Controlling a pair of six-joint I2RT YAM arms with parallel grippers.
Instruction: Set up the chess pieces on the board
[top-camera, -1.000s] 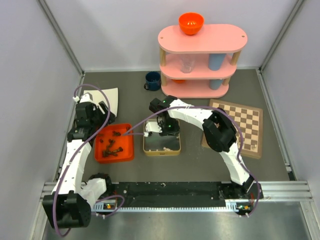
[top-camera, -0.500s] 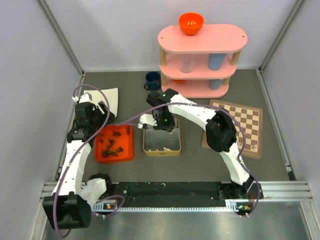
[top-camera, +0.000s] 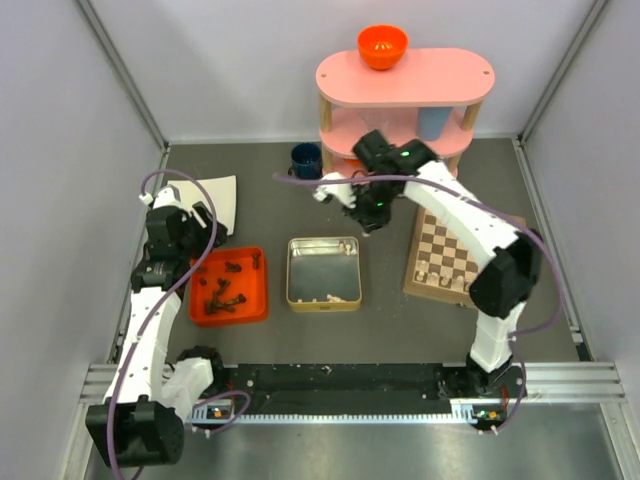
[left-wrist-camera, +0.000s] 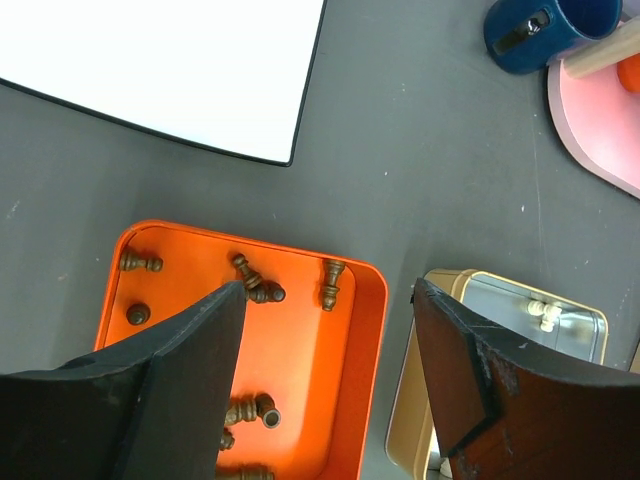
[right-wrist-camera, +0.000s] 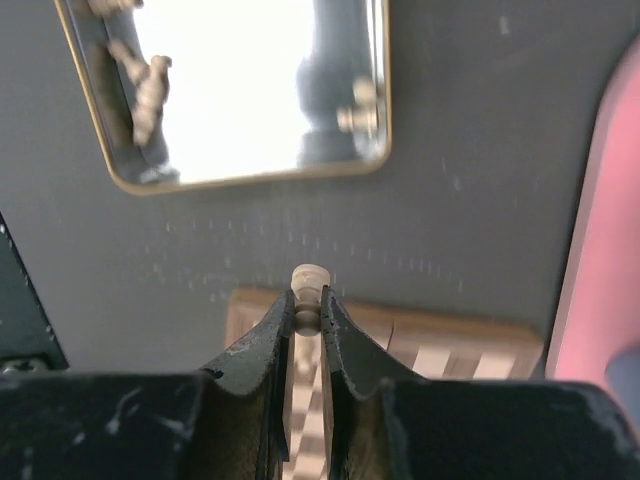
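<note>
Your right fingers (right-wrist-camera: 270, 335) grip a pale chess piece (right-wrist-camera: 309, 280) at their tips only; jolt them and it drops short of the board (top-camera: 465, 250). Left fingers (left-wrist-camera: 200, 340) stand open, empty.

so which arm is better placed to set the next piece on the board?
Right. The right fingers are shut on a cream piece above the table between the tin and the board. The left fingers hang open, empty, over the orange tray, with the tin between them and the board.
</note>
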